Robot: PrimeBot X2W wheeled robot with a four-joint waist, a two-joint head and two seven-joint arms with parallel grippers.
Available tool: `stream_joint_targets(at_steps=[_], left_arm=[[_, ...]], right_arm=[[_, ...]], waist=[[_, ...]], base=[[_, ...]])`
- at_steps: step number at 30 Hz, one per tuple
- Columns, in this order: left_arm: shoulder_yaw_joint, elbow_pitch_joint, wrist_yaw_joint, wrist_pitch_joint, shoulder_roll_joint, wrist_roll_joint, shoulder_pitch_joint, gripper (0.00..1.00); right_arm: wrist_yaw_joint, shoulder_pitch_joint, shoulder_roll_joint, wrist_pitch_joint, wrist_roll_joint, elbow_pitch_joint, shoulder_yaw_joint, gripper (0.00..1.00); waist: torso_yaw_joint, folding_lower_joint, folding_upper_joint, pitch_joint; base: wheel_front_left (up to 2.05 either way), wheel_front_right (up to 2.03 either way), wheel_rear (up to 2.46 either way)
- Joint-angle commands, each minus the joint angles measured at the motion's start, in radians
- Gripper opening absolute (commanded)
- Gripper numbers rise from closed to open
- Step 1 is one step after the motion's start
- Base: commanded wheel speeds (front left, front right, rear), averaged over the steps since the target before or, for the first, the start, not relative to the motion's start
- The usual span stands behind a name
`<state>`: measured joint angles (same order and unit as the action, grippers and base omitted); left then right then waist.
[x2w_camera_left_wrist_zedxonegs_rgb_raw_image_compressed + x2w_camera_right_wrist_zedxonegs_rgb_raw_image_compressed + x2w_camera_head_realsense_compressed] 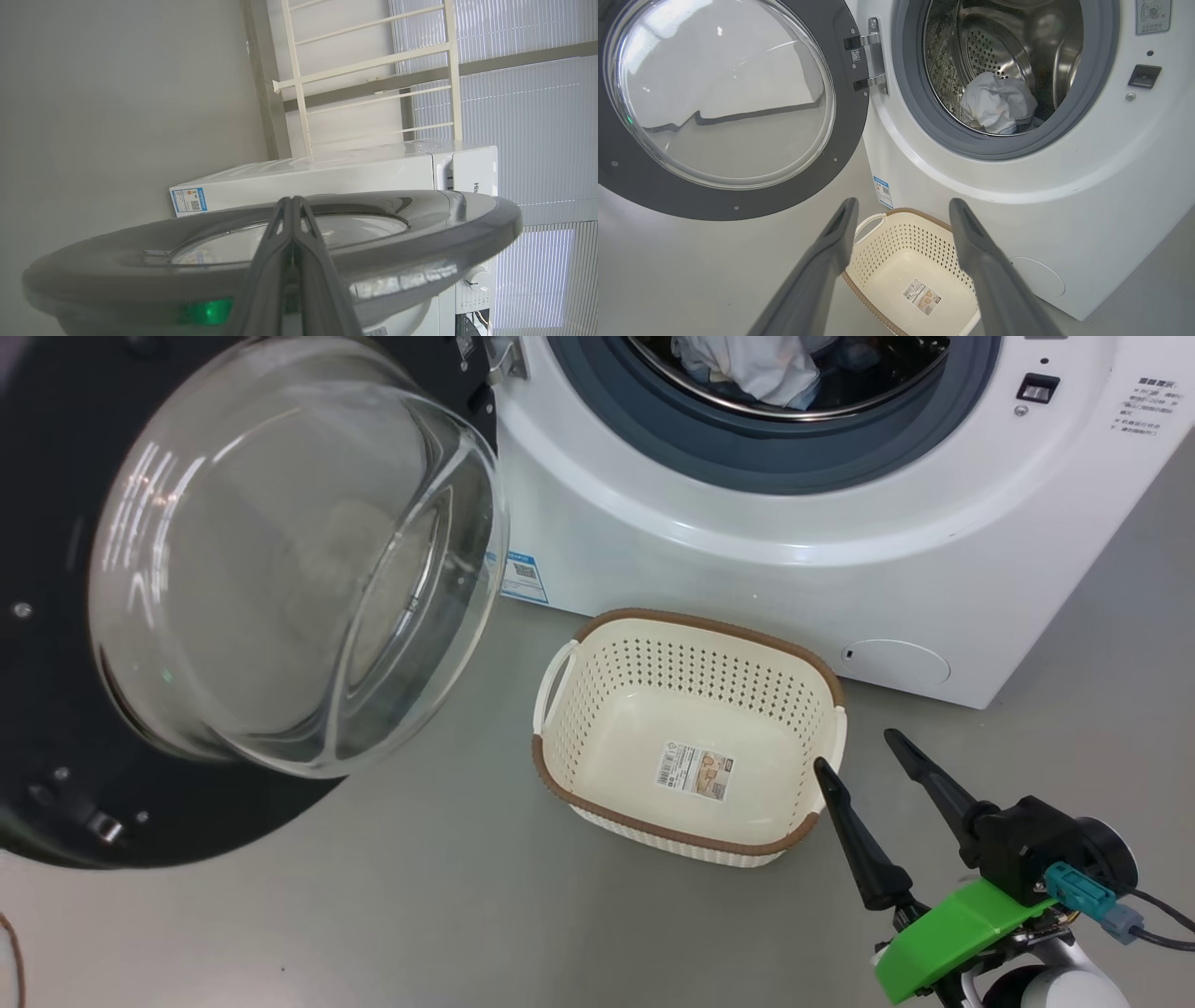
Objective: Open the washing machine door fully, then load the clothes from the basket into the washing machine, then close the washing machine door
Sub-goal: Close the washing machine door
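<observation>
The washing machine (747,551) stands with its door (289,569) swung wide to the left, glass bowl facing me. Pale clothes (747,369) lie inside the steel drum, clearer in the right wrist view as a crumpled whitish heap of clothes (997,105). The cream basket (607,709) sits on the floor before the machine, holding nothing but its label sticker. My right gripper (856,751) is open just right of the basket's rim; in its own view the right gripper (902,205) hovers over the basket (896,261). My left gripper (292,201) is shut, empty, against the door's outer rim (420,224).
A blue energy label (523,577) and a round filter cover (894,663) mark the washer's lower front. The latch slot (1036,387) sits right of the opening. Grey floor (420,915) spreads around the basket. A white railing (373,60) and blinds stand behind the machine.
</observation>
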<state>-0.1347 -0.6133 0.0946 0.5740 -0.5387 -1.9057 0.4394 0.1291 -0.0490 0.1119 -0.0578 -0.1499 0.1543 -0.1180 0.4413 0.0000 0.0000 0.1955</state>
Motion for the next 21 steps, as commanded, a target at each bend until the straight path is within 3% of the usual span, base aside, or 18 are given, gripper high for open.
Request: stream_joint_targets(at_steps=[1,21], left_arm=[[-0.018,0.045,0.019,0.03,-0.032,-0.006,-0.002,0.0],[0.012,0.385,0.03,0.177,0.029,-0.039,-0.219,0.0]], right_arm=[[0.002,-0.027,-0.008,0.012,-0.004,0.026,-0.023,1.0],[0.002,-0.001,-0.038,0.054,-0.002,0.019,0.013,1.0]], waist=[[-0.002,0.0,0.0,-0.001],[-0.061,0.0,0.0,-0.039]], base=[[0.0,0.0,0.0],[0.0,0.0,0.0]])
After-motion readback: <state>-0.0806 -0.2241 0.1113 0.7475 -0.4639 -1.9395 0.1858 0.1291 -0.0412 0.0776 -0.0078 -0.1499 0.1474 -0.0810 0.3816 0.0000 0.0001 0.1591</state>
